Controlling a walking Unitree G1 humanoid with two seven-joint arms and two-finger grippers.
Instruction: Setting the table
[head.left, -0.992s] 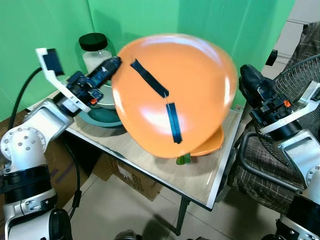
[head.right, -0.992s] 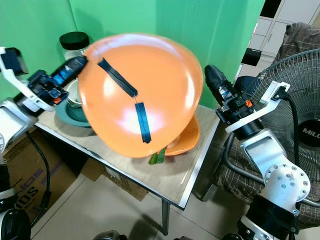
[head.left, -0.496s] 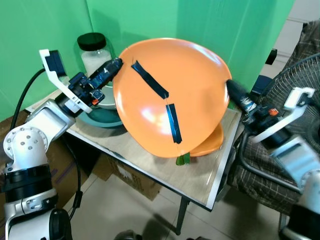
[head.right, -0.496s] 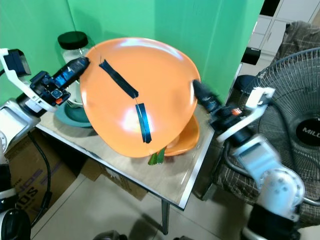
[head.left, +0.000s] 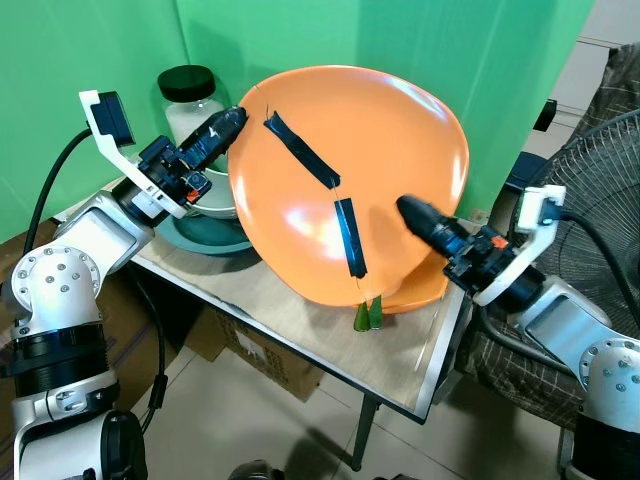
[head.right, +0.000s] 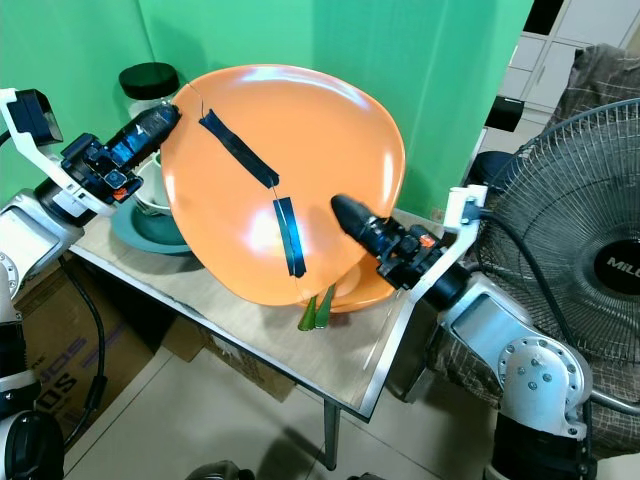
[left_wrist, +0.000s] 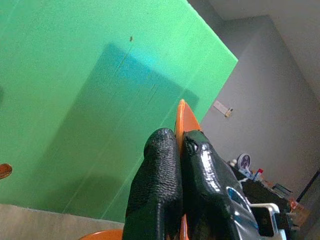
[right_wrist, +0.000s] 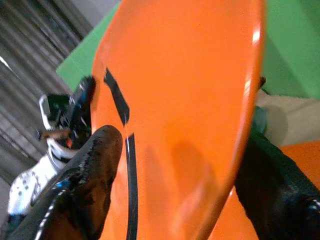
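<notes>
Orange plate (head.left: 350, 180), big and tilted up on edge, held in the air above the table (head.left: 330, 335), underside with two black tape strips (head.left: 300, 150) facing the camera. Left gripper (head.left: 228, 118) clamped on the plate's left rim, fingers (left_wrist: 160, 200) pressed together with the orange edge pinched between them, seen plainly from the left wrist. Right gripper (head.left: 415, 212) reaching in at the plate's lower right, fingers spread wide, one black finger (right_wrist: 95, 170) in front of the taped face, the other (right_wrist: 280, 185) behind the rim, plate edge sitting in the gap, not yet squeezed. Second orange plate (head.left: 425, 288) lying flat on the table beneath, toward the right edge. Green sticks (head.left: 367, 314) poking out over its rim toward the front edge. Teal plate (head.left: 200, 235) with a white bowl (head.left: 215, 200) at the table's left edge, jar (head.left: 190, 100) with a black lid behind them at the back-left corner. Fan (head.right: 590, 210) standing off to the right, green backdrop (head.left: 100, 50) behind everything.
</notes>
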